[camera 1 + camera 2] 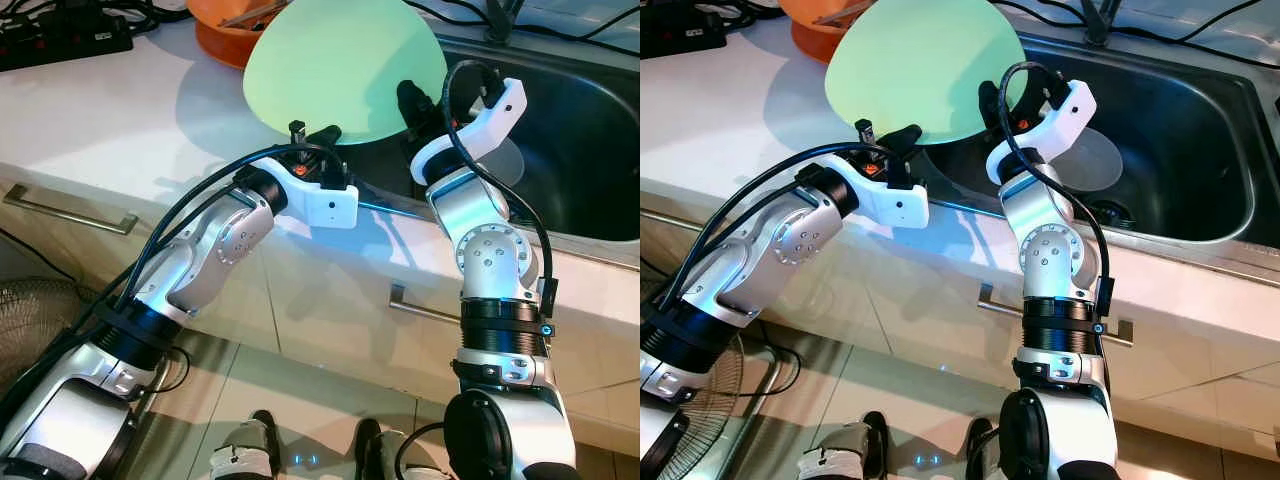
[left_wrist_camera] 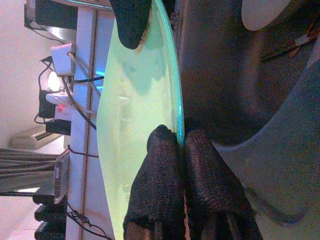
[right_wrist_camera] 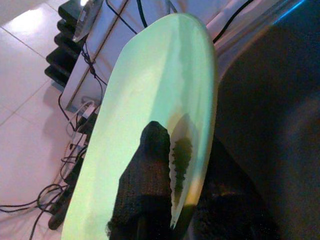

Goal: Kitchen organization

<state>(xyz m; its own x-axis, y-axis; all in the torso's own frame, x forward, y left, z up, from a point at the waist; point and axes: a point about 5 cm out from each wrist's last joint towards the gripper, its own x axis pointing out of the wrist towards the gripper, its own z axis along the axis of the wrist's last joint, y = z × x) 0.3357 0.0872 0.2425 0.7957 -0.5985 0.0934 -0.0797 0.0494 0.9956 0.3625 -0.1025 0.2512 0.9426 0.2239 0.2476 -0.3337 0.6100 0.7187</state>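
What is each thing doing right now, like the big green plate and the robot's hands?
Round pale green plate: tilted, held up over the sink's left edge.
Left gripper: shut on the plate's rim.
Right gripper: shut on the plate's rim.
Steel sink: holds a white disc.
Orange bowl: upright on the counter.

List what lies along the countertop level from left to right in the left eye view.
Black power strip → orange bowl → green plate, gripped at its rim by the left gripper and the right gripper → sink.
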